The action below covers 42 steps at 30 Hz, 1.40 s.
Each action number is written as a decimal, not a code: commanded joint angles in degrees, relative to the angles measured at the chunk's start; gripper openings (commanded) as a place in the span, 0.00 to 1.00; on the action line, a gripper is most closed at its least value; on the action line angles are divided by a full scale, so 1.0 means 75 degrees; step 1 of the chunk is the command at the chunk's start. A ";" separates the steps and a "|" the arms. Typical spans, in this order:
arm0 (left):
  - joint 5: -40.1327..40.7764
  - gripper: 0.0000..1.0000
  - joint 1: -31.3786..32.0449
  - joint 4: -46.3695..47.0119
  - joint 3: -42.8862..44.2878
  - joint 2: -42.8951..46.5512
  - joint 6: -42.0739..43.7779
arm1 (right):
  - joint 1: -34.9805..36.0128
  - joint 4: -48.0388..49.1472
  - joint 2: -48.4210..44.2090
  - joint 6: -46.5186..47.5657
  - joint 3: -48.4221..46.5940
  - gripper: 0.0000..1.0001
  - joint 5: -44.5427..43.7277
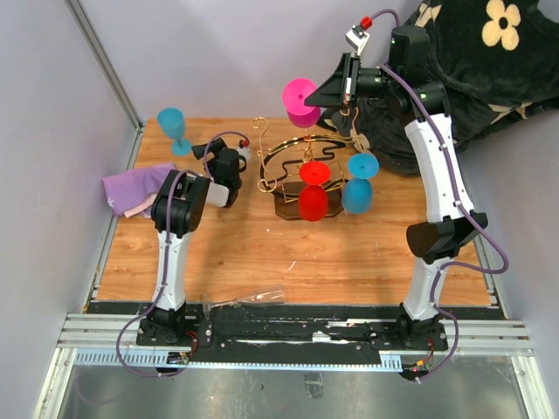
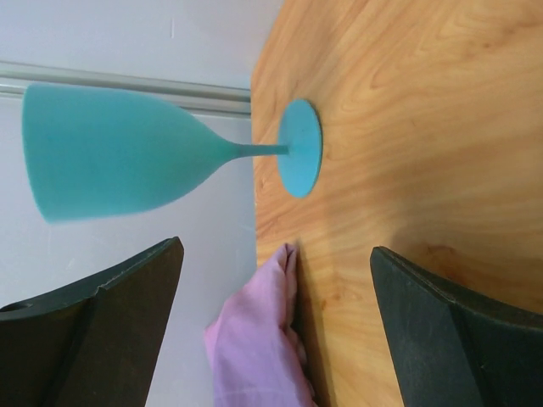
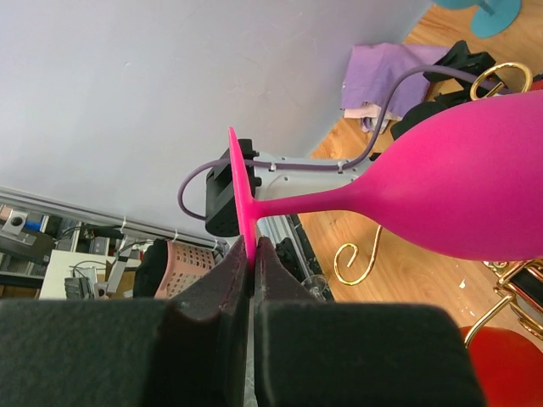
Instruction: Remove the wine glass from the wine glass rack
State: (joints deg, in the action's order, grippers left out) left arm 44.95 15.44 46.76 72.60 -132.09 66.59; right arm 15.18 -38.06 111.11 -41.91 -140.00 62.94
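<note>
glass: the pink wine glass (image 3: pixel 458 195) is off the wine glass rack (image 1: pixel 293 161), held aloft over its far side, bowl down.
grip: the right gripper (image 3: pixel 253 250) pinches the foot's rim.
advice: that thin hold may slip, so move slowly, clear the gold scrolls, then stand it on bare table (image 1: pixel 262 253).
other arm: the left gripper (image 2: pixel 276 246) gapes empty near the far-left corner.
count: five glasses, namely pink, red glass (image 1: pixel 313 196) and blue glass (image 1: pixel 358 188) hanging, teal glass (image 1: pixel 173 127) standing, and clear glass lying; one rack; one purple cloth (image 1: pixel 131 188).

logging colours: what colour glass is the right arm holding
It's a pink glass, clearest in the right wrist view.
</note>
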 commanded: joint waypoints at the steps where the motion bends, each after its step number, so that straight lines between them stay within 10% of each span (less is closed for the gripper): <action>1: 0.0598 1.00 0.0203 -0.0195 -0.0410 0.0338 -0.0459 | -0.0111 0.0021 -0.0154 0.0224 0.0097 0.01 -0.0104; 42: -0.0335 1.00 -0.0585 -0.8935 0.2047 0.3731 -0.8641 | 0.0975 -0.0730 0.0041 0.2625 -0.0985 0.01 -0.1418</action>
State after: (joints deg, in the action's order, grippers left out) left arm 46.41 14.02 -10.04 82.39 -108.95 13.67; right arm 17.98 -40.64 114.30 -30.81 -144.05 56.69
